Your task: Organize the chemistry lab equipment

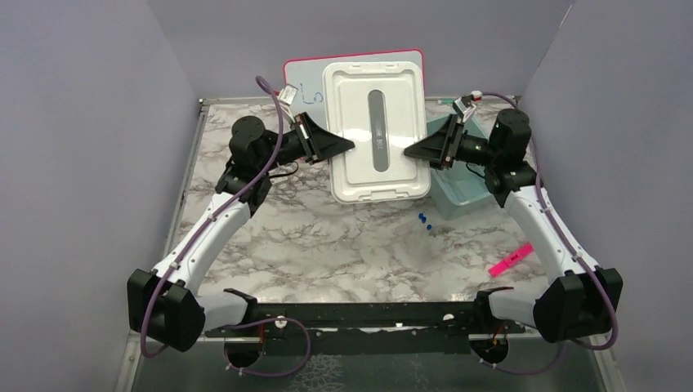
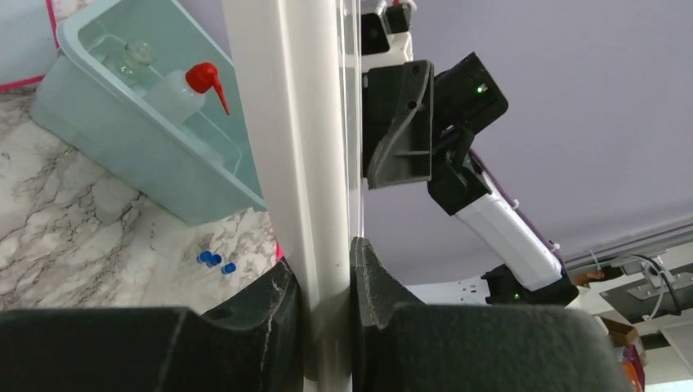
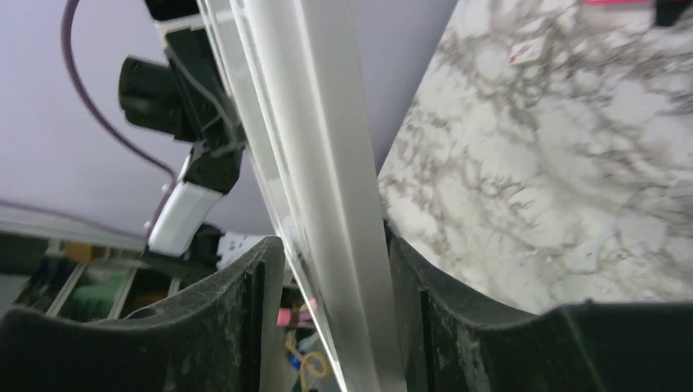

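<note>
Left wrist view: the squeeze bottle (image 2: pixel 176 96) with the red spout and a clear glass flask (image 2: pixel 135 57) sit in the teal bin (image 2: pixel 155 175) on the table (image 2: pixel 73 229), near the white lid (image 2: pixel 282 122). My left end effector (image 2: pixel 324 261) is clamped on that lid's edge. My right end effector (image 3: pixel 333 245) straddles the opposite edge, can't tell if it's actually gripping.

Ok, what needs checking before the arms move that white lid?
1. Left gripper clamped on white plastic lid edge: ok.
2. Right gripper hold on the opposite edge: cannot tell.
3. Lid centred over pale teal plastic bin: not ok, mostly left of it.
4. Red-nozzled clear squeeze bottle lying below the bin's rim: ok.
5. Small blue pieces inside bin: not ok, on marble table.
</note>
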Robot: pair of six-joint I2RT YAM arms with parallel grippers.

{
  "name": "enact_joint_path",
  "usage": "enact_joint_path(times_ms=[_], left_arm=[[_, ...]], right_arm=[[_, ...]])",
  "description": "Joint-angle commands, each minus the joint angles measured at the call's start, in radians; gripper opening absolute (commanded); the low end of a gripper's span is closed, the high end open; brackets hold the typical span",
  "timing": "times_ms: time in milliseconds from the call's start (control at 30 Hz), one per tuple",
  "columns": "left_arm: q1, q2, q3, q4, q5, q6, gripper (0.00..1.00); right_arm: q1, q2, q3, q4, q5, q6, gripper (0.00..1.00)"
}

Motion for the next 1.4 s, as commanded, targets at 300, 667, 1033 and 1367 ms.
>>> enact_joint_path(times_ms=[300, 667, 1033, 1367], left_arm=[[-0.071, 0.076, 0.047, 0.034, -0.191, -0.084, 0.00], [-0.340, 0.408, 0.306, 0.078, -0.517, -0.145, 0.00], [-0.498, 0.737, 0.552, 0.085, -0.829, -0.233, 0.00], [-0.563, 0.897, 0.685, 0.081, -0.962, -0.352, 0.00]], right_arm=[[-0.006, -0.047, 0.361, -0.639, 1.130, -0.516, 0.70], [-0.005, -0.008, 0.544, -0.845, 1.379, -0.624, 0.70], [-0.007, 0.061, 0.526, -0.902, 1.394, -0.620, 0.69], [-0.031, 0.061, 0.467, -0.911, 1.512, -0.652, 0.68]])
